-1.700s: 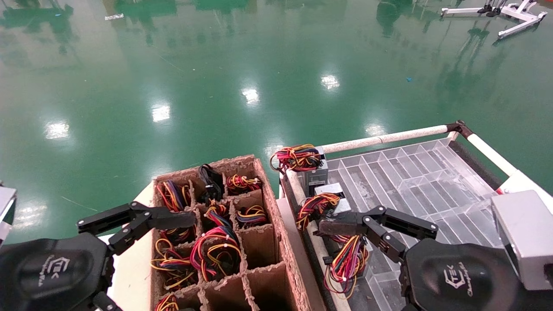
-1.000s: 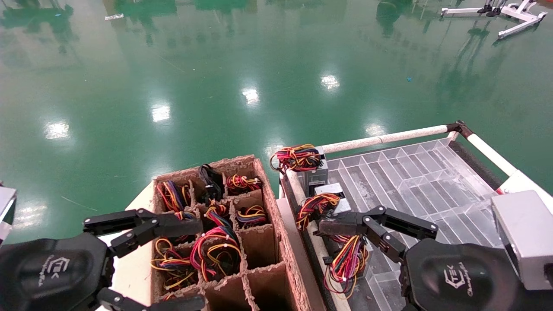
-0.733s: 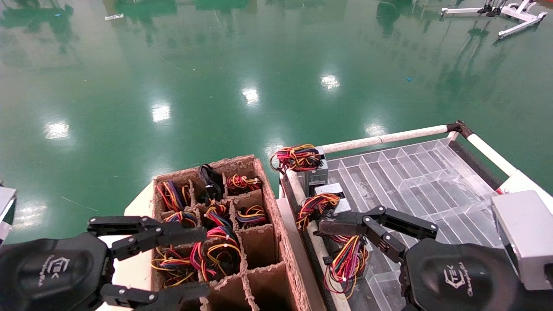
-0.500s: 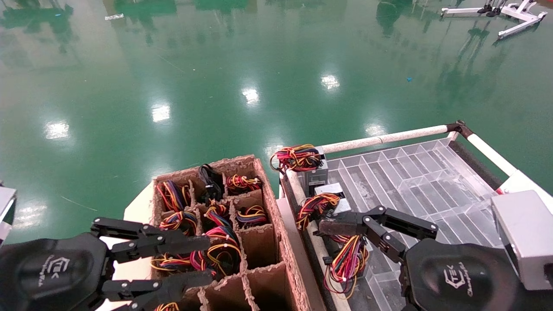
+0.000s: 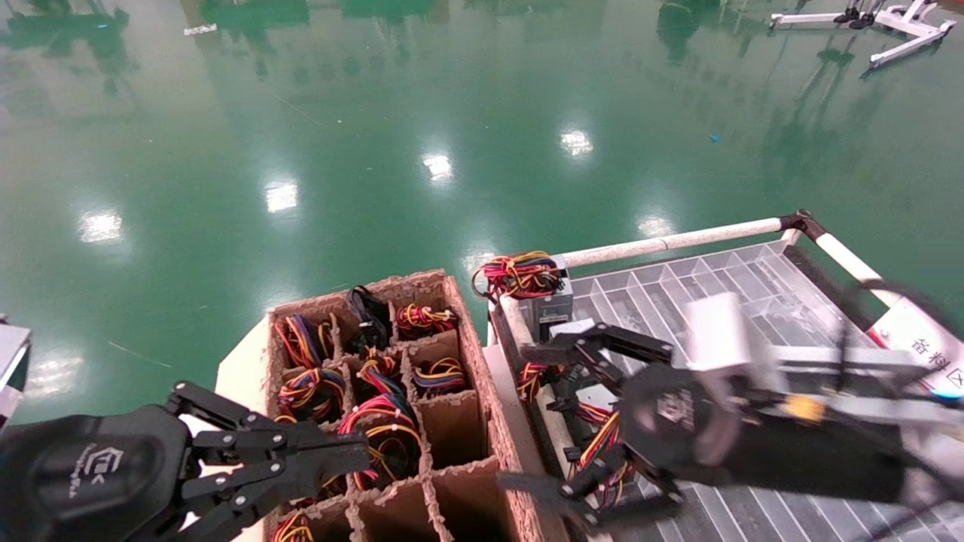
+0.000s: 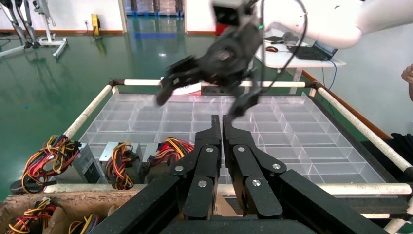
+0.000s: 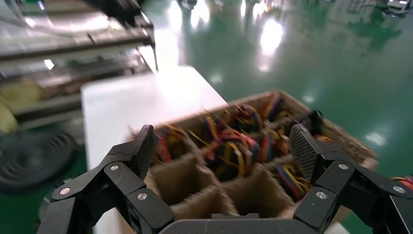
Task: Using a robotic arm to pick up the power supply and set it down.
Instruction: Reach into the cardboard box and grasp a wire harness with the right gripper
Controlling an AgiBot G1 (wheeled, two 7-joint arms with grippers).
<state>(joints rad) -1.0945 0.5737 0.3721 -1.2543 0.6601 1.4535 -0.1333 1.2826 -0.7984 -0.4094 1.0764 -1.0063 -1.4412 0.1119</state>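
Observation:
Several power supplies stand in the brown cardboard divider box [image 5: 467, 339], only their coloured wire bundles [image 5: 380, 436] showing. More power supplies, grey boxes [image 5: 553, 309] with wire bundles, sit along the near edge of the clear tray [image 5: 723, 286]. My left gripper [image 5: 361, 457] hovers over the box's left compartments, shut with nothing between its fingers; the left wrist view shows its fingertips [image 6: 217, 119] pressed together. My right gripper [image 5: 520, 418] hangs open between tray and box, blurred. In the right wrist view its pads [image 7: 145, 146] stand wide apart, facing the box's wire bundles [image 7: 234, 146].
White pipe rails [image 5: 678, 241] frame the clear tray [image 6: 302, 141]. The cardboard box [image 7: 229, 195] rests on a white table [image 7: 136, 97]. Green shiny floor [image 5: 376, 150] lies beyond. My right arm [image 6: 229, 48] crosses above the tray in the left wrist view.
My left gripper's fingers have closed from open, above the box. My right arm has swung left from over the tray toward the cardboard box, its wrist turned and its fingers spread.

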